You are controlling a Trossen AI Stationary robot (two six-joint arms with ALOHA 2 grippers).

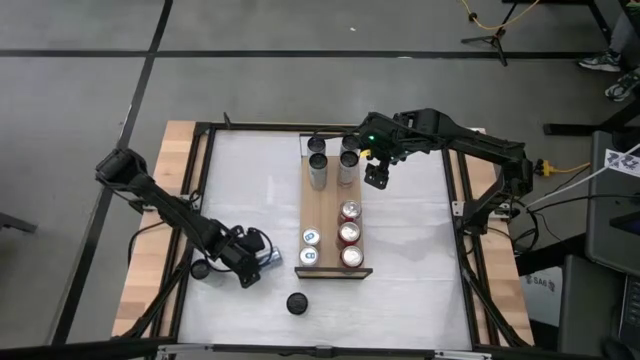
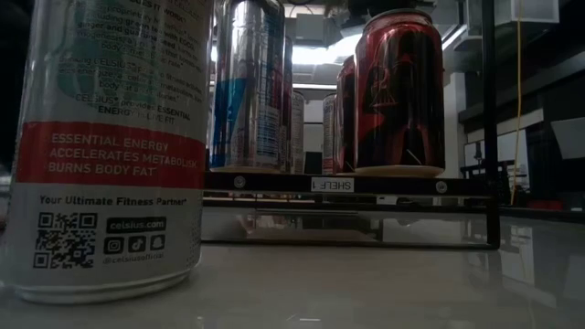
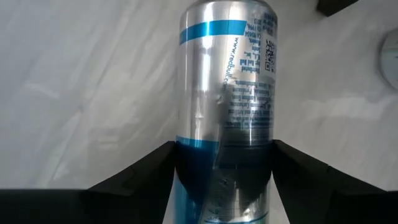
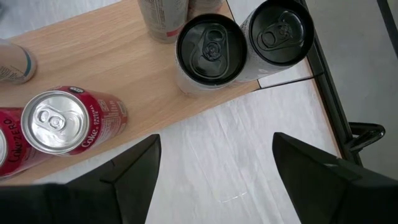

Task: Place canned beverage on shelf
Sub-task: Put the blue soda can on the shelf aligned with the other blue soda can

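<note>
A: Shelf (image 1: 328, 200) first: the long light-brown wooden plank runs lengthwise down the middle of the table (image 1: 420, 290), its dark lip at the short end toward the table's near edge. Which way does the can lie from it?

B: The blue-and-silver can (image 1: 268, 257) sits off the shelf's left long side, near the lipped end. The left gripper (image 1: 258, 256) is still part open at its lower body; in the left wrist view the two dark fingers (image 3: 140, 171) are at either flank of the can (image 3: 227, 106), whose long axis runs straight away from the wrist.

A: So the left arm is the nearer one?

B: By far. The right gripper (image 1: 376, 178) hangs over the table just off the shelf's right long side, toward the far end, with its jaws spread and nothing between them.

A: And the materials?

B: The shelf shows matte wood grain; the table top is pale, smooth and slightly glossy. The blue-and-silver can is a slim cylinder of shiny aluminium with a blue band and small print, probably slippery. On the shelf stand red cola cans (image 1: 349, 232) along the right side and blue-and-white cans (image 1: 309, 246) on the left near the lip, with silver, dark-topped cans (image 1: 332, 160) at the far end. The open plank between those groups looks the likeliest landing spot. A dark round can top (image 1: 297, 302) stands alone near the table's near edge.
</note>
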